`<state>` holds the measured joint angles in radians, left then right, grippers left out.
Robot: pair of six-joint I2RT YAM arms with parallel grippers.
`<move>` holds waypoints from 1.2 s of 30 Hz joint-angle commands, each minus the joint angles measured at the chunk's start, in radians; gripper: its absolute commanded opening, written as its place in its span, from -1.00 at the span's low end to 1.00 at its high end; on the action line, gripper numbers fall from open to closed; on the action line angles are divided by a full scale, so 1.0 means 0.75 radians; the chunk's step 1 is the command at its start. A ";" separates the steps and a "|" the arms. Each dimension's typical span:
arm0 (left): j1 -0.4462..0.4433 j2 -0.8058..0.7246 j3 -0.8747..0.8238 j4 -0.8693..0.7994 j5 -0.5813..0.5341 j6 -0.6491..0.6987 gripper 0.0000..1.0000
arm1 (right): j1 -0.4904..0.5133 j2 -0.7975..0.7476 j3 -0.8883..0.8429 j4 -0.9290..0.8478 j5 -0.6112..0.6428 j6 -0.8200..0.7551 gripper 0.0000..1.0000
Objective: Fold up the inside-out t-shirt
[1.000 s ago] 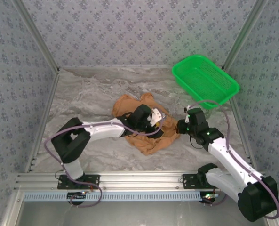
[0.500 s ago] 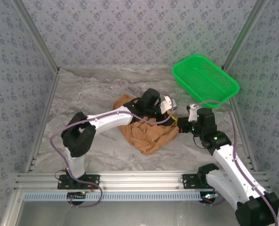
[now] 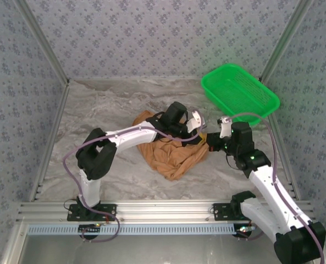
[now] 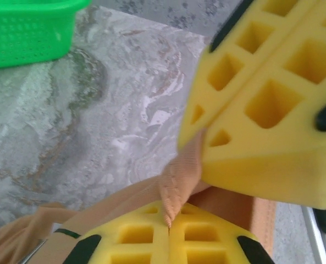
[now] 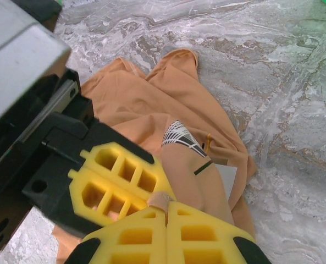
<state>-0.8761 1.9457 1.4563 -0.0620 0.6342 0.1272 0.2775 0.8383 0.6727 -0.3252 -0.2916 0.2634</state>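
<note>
You are pinching a ridge of the inside-out t-shirt (image 5: 135,104) between the pressed-together yellow fingers (image 5: 206,223) of the right gripper (image 5: 166,215). Just beside it, the left gripper (image 4: 169,226) is clamping the same tan fold, its fingers closed on the cloth. Both grippers are meeting at the shirt's far right edge. The shirt is lying crumpled near the middle of the marble table (image 3: 97,110), its white label (image 5: 226,180) showing. The green basket (image 3: 239,93) is sitting at the far right, apart from the shirt.
</note>
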 commanded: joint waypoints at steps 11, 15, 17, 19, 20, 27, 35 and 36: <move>0.088 -0.364 -0.076 0.041 -0.556 -0.473 -1.00 | 0.155 0.089 0.331 -0.257 0.248 -0.002 -0.05; 0.088 -0.391 -0.093 0.012 -0.599 -0.500 -1.00 | 0.372 0.121 0.146 -0.017 0.248 0.151 0.02; 0.086 -0.397 -0.093 -0.001 -0.599 -0.502 -1.00 | 0.471 0.177 0.078 0.104 0.297 0.203 0.10; 0.088 -0.406 -0.093 -0.005 -0.592 -0.505 -1.00 | 0.521 0.238 0.047 0.198 0.344 0.233 0.16; 0.088 -0.409 -0.095 -0.005 -0.592 -0.503 -1.00 | 0.535 0.270 0.037 0.245 0.350 0.241 0.19; 0.087 -0.441 -0.109 -0.013 -0.619 -0.481 -1.00 | 0.548 0.458 0.029 0.257 0.519 0.269 -0.21; 0.143 -0.559 -0.122 -0.064 -0.842 -0.504 -1.00 | 0.373 0.189 0.154 0.022 0.178 -0.022 -0.91; 0.161 -0.593 -0.128 -0.060 -0.859 -0.507 -1.00 | 0.313 0.137 0.186 -0.004 0.085 -0.040 -0.98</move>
<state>-0.7876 1.5948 1.3659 -0.1127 0.0803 -0.2340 0.5758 1.0443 0.7273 -0.2558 -0.0772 0.3328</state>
